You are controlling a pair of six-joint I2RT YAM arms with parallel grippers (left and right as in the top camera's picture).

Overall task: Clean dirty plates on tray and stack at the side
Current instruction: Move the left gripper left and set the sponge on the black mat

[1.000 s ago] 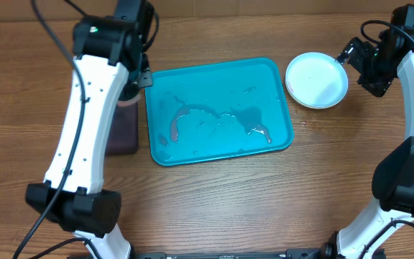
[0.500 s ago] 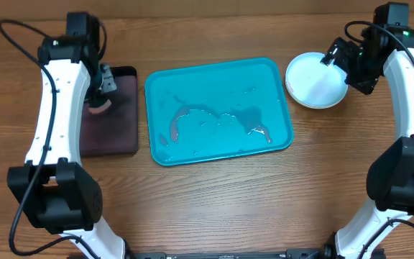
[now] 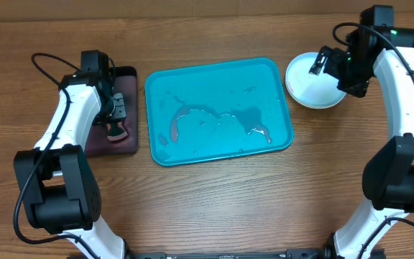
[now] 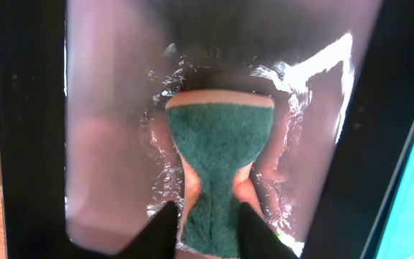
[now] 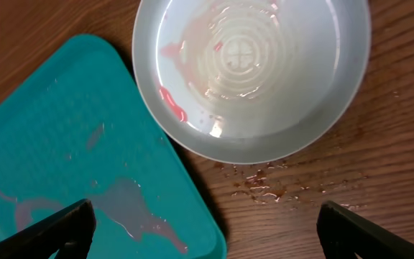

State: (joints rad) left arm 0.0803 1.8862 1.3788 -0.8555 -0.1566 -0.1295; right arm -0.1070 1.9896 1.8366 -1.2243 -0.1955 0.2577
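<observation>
Two robot arms work at a brown wooden table (image 3: 214, 201). At the centre lies the large turquoise-blue rectangular plastic tray (image 3: 264, 79), bare of plates. Thin puddles of reddish-tinged water (image 3: 221, 119) spread across its floor.

At the table's left side, the left gripper (image 4: 207, 216) hangs over a smaller black rectangular tray (image 3: 129, 79). It is releasing a green-topped, pink-backed scrubbing sponge (image 4: 218, 155) with an hourglass shape. The sponge's free end rests against the black tray's wet, pink-filmed floor.

At the right, just off the turquoise tray's far right corner, sits a small round shallow pale plate (image 5: 264, 79). It lies on the wood, close to the tray's rim and apart from it. Red smears (image 5: 171, 97) mark the plate's inner wall on the tray side, and water glistens over its ringed centre. From overhead a second rim seems to show beneath it, though how many plates lie there is hard to tell.

The right gripper (image 3: 320, 62) hovers above this plate with its fingers spread wide and nothing between them. Droplets and reddish specks (image 5: 257, 183) dot the wood beside the plate.
</observation>
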